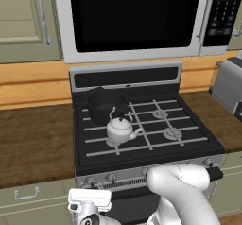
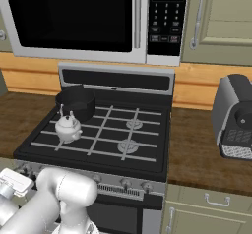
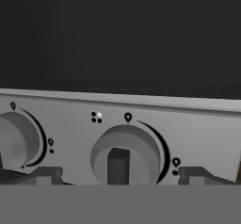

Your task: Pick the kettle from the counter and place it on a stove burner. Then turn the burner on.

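The shiny white kettle point(image 1: 120, 129) point(image 2: 68, 128) stands upright on the front left stove burner, which it covers, with its spout toward the right. The bare grey front right burner point(image 1: 172, 134) point(image 2: 127, 146) lies to its right. My gripper point(image 3: 122, 175) is low in front of the stove's grey control panel. It is open, and its two dark fingertips point(image 3: 47, 175) stand on either side of a round knob point(image 3: 124, 155) without touching it. The knob's bar stands upright. My white hand point(image 1: 90, 201) point(image 2: 12, 181) sits just below the left knobs.
A black pot point(image 1: 106, 105) point(image 2: 76, 102) sits on the rear left burner, right behind the kettle. A second knob point(image 3: 16, 140) is left of the framed one. The wood counter point(image 1: 33, 139) flanks the stove. A coffee machine stands on its right side, and a microwave point(image 1: 137, 16) hangs above.
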